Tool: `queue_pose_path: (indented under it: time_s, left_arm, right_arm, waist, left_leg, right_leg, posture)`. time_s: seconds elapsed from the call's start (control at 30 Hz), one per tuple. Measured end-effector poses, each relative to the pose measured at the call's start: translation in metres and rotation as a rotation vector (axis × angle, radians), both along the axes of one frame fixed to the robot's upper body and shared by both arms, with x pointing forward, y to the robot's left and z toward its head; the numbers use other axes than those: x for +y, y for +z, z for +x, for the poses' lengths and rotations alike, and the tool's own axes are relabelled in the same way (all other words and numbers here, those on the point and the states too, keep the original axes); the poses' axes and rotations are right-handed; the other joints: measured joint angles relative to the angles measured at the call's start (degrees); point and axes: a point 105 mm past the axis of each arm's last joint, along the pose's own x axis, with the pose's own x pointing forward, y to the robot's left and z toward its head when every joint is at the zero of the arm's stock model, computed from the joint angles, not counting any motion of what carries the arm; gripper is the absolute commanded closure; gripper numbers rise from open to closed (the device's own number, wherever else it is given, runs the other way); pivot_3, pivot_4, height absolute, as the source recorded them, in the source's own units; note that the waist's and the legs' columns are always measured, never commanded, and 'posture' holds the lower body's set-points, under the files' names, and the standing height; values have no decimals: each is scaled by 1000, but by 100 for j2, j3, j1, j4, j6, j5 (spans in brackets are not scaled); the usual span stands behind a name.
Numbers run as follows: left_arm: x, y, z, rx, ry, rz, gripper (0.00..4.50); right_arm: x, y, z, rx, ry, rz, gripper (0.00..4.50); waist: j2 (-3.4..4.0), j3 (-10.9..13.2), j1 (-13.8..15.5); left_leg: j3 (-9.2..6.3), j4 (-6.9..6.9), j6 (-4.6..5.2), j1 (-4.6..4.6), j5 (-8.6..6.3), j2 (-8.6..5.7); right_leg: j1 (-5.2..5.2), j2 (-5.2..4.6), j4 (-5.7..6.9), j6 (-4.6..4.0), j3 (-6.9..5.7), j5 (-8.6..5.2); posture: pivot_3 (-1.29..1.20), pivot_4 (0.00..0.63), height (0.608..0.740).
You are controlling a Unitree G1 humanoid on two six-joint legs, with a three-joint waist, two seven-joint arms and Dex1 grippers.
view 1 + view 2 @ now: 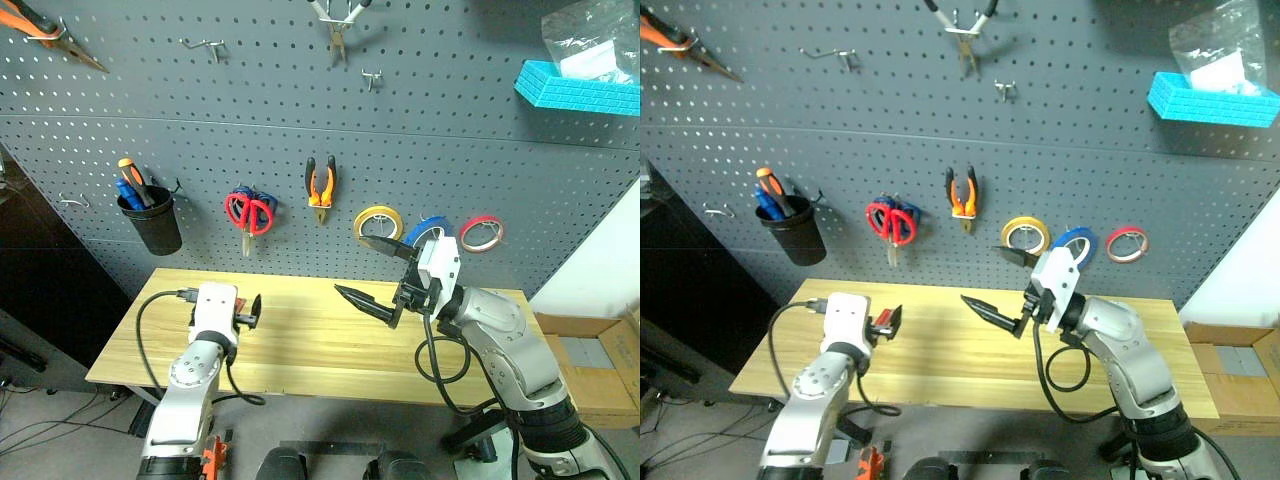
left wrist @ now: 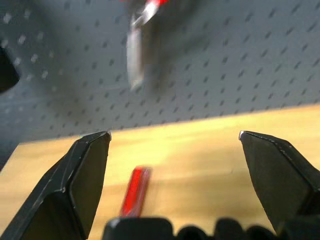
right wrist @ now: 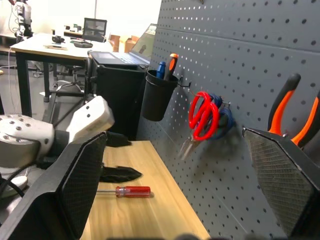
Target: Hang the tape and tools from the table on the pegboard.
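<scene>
Left eye view is showing the dark grey pegboard (image 1: 300, 130) standing behind the far edge of the table (image 1: 320, 345). Three tape rings are hanging in a row on it: one yellow tape ring (image 1: 378, 222), one blue tape ring (image 1: 432, 228) and one red tape ring (image 1: 481, 233). The blue one is hanging between the other two, partly behind the right arm.

One pair of orange-and-black pliers (image 1: 320, 187) is hanging near the middle of the board. One pair of red-handled scissors (image 1: 249, 214) is hanging beside them, with blue handles peeking out behind. One black cup (image 1: 153, 220) is hanging further along and is holding a few tools. One pair of white-and-black pliers (image 1: 337, 22) is hanging high up, and one more pair of orange pliers (image 1: 50, 38) is hanging at the top corner.

One small red-handled tool (image 3: 131, 191) is lying flat on the tabletop near the left end, just in front of the left gripper (image 2: 175, 165).

The left gripper is hanging low over the left end with its two fingers spread wide, holding nothing. The right gripper (image 1: 385, 275) is hanging above the middle of the tabletop, its fingers wide apart too, holding nothing.
</scene>
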Motion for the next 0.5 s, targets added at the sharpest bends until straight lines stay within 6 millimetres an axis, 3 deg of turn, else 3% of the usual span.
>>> queue_pose_path:
  time_s: [0.3, 0.5]
  left_arm:
    - [21, 7, 7, 30, -3, 110, 64]
    - [41, -14, 8, 159, 35, 164, 64]
  right_arm:
    - [8, 0, -6, 25, 38, -4, 0]
    - [4, -15, -9, 65, 50, -81, 0]
  waist:
    - [24, 145, 33]
    - [33, 373, 20]
  left_leg:
    - [-1, -3, 2, 2, -1, -1]
    - [-3, -4, 3, -10, -2, 0]
  right_leg:
    - [2, -7, -1, -10, -4, -7]
    - [-6, -8, -4, -11, -5, -8]
  posture:
    - [156, 131, 740]
    - [142, 173, 740]
